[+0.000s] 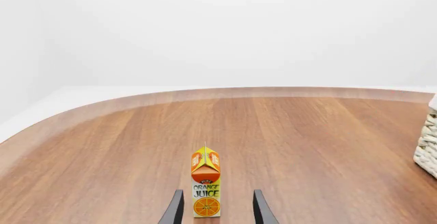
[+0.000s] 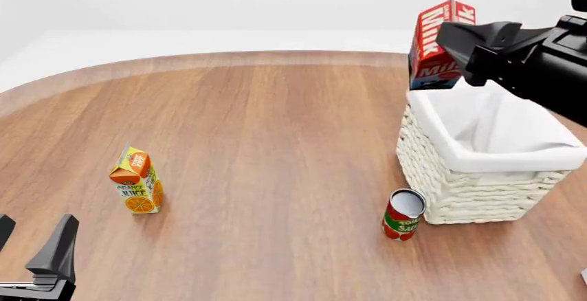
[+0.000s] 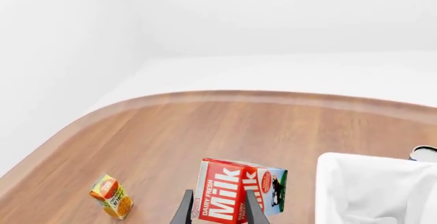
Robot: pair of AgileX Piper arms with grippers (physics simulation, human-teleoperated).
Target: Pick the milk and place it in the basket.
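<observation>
The milk [image 2: 431,36], a red-topped carton with white lettering, hangs tilted in the air over the far left corner of the basket [image 2: 468,184]. My right gripper [image 2: 454,40] is shut on it. In the right wrist view the milk [image 3: 225,193] lies sideways between the dark fingers of the right gripper [image 3: 218,211], beside the white lining of the basket [image 3: 369,183]. My left gripper [image 2: 32,242] stands open low at the near left of the table, holding nothing. In the left wrist view the left gripper [image 1: 217,211] points at the orange juice carton, which stands beyond its fingers.
An orange juice carton [image 2: 137,181] [image 1: 205,183] [image 3: 112,196] stands upright on the left part of the wooden table. A red tomato can [image 2: 403,214] stands just in front of the basket's near left corner. The basket's wicker wall [image 1: 429,147] shows at the edge of the left wrist view.
</observation>
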